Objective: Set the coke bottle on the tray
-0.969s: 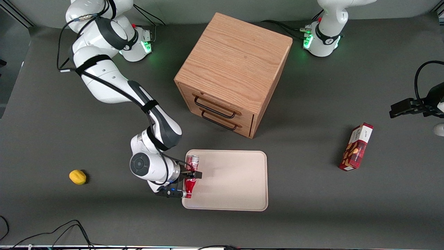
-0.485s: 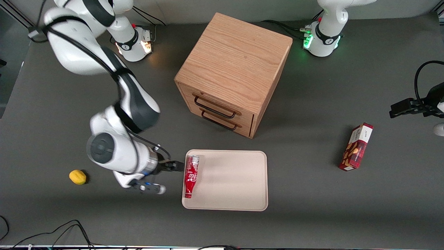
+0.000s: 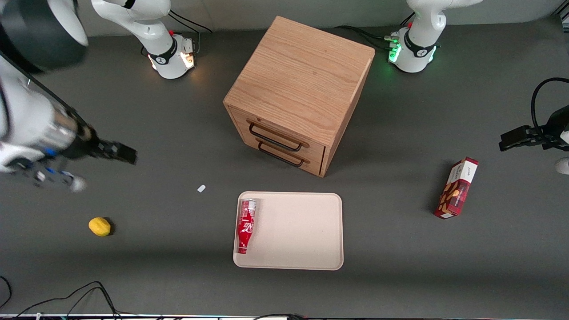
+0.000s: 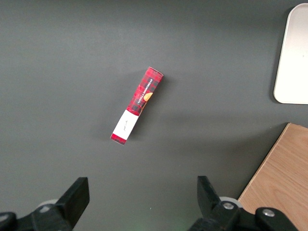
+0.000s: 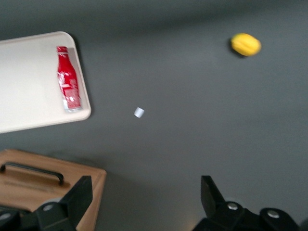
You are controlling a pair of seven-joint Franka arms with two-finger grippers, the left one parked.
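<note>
Coke bottle (image 3: 245, 226) lies on its side on the tray (image 3: 298, 231), along the tray's short edge toward the working arm's end, touching or just inside the rim. Silvery base points at 12 o'clock toward the cabinet, red cap at 6 o'clock toward the front camera. Wrist view confirms: coke bottle (image 5: 68, 84) flat on the tray (image 5: 29, 86), parallel to its edge.

Gripper (image 3: 119, 152) is up off the table, well apart from the bottle, roughly at 10 o'clock from the tray in the front view, toward the working arm's end. It holds nothing. In the wrist view the fingers (image 5: 79, 197) stand spread wide, dark table between them; gripper (image 5: 144, 199) is blurred in the front view, so finger detail there is probably unreliable.

Wooden cabinet (image 3: 300, 89) with two drawers and black handles sits at 12 o'clock from the tray, near it but not touching. A small white scrap (image 3: 201, 188) lies on the table at about 10 o'clock from the tray's corner, near it. Yellow lemon-like fruit (image 3: 99, 226) sits at 9 o'clock from the tray, well apart. Red snack box (image 3: 456, 188) lies toward the parked arm's end, at 3 o'clock from the tray, well apart; also seen from the left wrist (image 4: 136, 105).
</note>
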